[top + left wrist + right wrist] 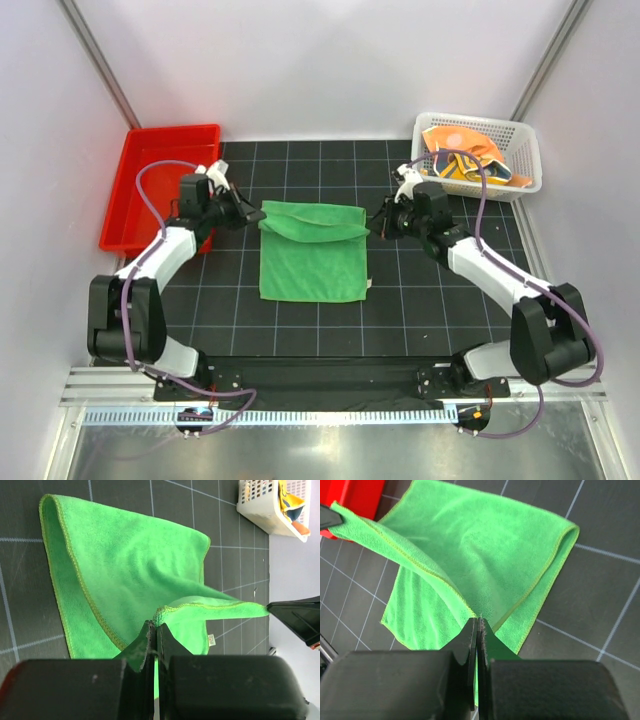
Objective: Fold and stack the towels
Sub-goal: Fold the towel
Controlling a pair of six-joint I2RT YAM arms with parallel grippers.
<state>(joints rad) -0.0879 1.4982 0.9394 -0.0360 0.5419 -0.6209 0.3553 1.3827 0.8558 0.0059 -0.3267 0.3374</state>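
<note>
I have the towel (312, 262) mid-mat (420, 300). My left gripper (258, 214) pinches its far-left corner and my right gripper (375, 222) its far-right corner. The tray (170, 131) sits far left, the basket (530, 160) far right, with the other towels (465, 155) in it.

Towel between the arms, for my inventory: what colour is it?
Plain green towel, clearest in the top external view.

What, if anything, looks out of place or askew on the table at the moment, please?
Nothing stands out. The green towel lies flat on the mat, its far edge lifted and pinched at both corners by closed jaws, mid-fold. The other towels sit crumpled in the white basket.
</note>
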